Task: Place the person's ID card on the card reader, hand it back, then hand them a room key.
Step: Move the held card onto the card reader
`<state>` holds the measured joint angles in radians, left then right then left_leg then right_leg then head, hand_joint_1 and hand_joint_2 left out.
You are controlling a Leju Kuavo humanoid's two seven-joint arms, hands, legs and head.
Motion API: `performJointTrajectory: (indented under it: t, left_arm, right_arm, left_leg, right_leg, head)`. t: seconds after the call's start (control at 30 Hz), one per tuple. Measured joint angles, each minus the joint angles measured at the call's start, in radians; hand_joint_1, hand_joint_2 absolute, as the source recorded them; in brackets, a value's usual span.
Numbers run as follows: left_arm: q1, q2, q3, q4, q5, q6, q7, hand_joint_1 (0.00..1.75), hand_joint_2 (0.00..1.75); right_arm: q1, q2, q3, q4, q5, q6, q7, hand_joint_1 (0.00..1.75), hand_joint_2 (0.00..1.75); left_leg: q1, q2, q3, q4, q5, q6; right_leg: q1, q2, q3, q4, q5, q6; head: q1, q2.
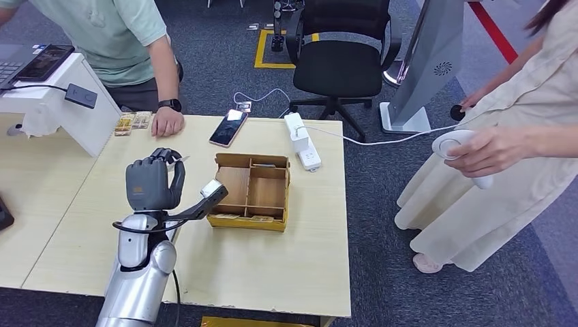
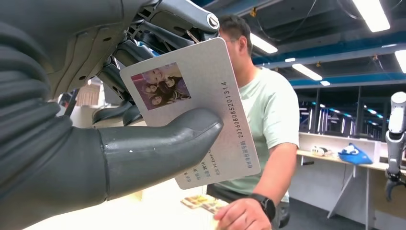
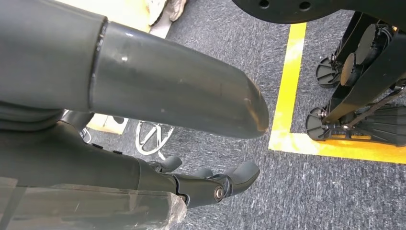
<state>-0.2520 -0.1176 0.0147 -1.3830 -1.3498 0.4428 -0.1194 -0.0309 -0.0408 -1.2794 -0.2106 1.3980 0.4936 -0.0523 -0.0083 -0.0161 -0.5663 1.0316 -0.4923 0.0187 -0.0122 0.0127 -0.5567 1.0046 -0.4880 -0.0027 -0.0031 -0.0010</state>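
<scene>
My left hand (image 1: 153, 182) is raised above the light wooden table (image 1: 286, 272), left of a wooden compartment box (image 1: 252, 191). In the left wrist view this hand (image 2: 143, 153) pinches the white ID card (image 2: 210, 96) between thumb and fingers; the card shows a photo and a printed number and faces a person in a green shirt (image 2: 268, 110). That person's hand (image 1: 167, 122) rests flat on the table's far edge. A small black reader with a cable (image 1: 80, 95) sits on a white stand at the far left. My right hand (image 3: 95, 158) hangs over the carpet, fingers apart, holding nothing.
Small patterned cards (image 1: 133, 121) lie beside the person's hand. A phone (image 1: 228, 127) and a white power strip (image 1: 302, 139) lie on the far side of the table. A second person (image 1: 491, 150) stands at the right with a white controller. An office chair (image 1: 341, 61) stands behind.
</scene>
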Motion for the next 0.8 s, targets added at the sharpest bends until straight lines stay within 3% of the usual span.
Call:
performJointTrajectory:
  t: [0.37,0.63,0.8]
  left_arm:
    - [0.023,0.007,0.015,0.001,-0.057,0.035,0.008,1.75,1.75]
    - [0.039,-0.002,0.055,-0.004,0.106,-0.139,0.025,1.75,1.75]
    - [0.053,-0.023,0.104,-0.036,0.299,-0.270,0.008,1.75,1.75]
  right_arm:
    - [0.002,0.000,-0.012,0.000,0.002,0.000,0.000,0.00,0.00]
    - [0.003,0.000,-0.020,-0.004,0.002,0.000,0.009,0.00,0.00]
    - [0.003,0.000,-0.023,-0.008,0.005,-0.001,0.011,0.00,0.00]
  left_leg:
    - [0.000,0.000,0.000,0.000,0.000,0.000]
    - [0.000,0.000,0.000,0.000,0.000,0.000]
    - [0.000,0.000,0.000,0.000,0.000,0.000]
  right_leg:
    - [0.000,0.000,0.000,0.000,0.000,0.000]
    - [0.000,0.000,0.000,0.000,0.000,0.000]
    - [0.000,0.000,0.000,0.000,0.000,0.000]
  head:
    - [0.000,0.000]
    - [0.000,0.000]
    - [0.000,0.000]
